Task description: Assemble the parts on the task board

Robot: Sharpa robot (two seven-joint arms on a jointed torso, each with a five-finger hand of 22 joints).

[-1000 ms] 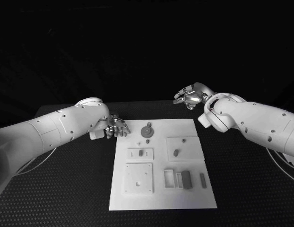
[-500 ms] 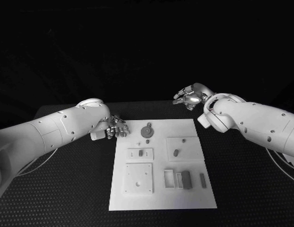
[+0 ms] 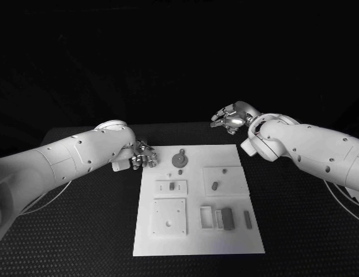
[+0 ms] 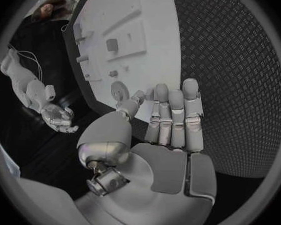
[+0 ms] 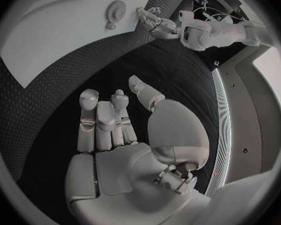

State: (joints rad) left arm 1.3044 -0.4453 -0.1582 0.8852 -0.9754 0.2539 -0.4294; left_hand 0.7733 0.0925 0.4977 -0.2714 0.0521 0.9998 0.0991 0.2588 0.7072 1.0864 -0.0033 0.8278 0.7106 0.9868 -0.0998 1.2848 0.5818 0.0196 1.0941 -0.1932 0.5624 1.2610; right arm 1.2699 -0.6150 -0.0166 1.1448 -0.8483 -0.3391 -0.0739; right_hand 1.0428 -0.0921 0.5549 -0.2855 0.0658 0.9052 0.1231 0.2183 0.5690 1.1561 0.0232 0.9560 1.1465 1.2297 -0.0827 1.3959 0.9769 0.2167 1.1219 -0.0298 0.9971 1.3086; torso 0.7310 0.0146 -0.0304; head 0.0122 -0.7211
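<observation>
The white task board (image 3: 198, 236) lies in the middle of the black table. On its far end sits a round toothed part (image 3: 179, 158). Two small parts (image 3: 172, 186) (image 3: 214, 186) stand in raised plates, and a dark block (image 3: 227, 219) and a thin bar (image 3: 247, 219) lie on the near right. My left hand (image 3: 140, 156) hovers just off the board's far left corner, fingers partly curled, holding nothing. My right hand (image 3: 232, 118) is raised beyond the far right corner, also holding nothing. The left wrist view shows the left hand (image 4: 168, 120) near the board (image 4: 153, 15) and toothed part (image 4: 120, 90).
Black textured table surface (image 3: 79, 231) surrounds the board on all sides. In the right wrist view, my right hand (image 5: 112, 122) is above that surface, with the board (image 5: 47, 30) and my left hand (image 5: 154, 25) farther off.
</observation>
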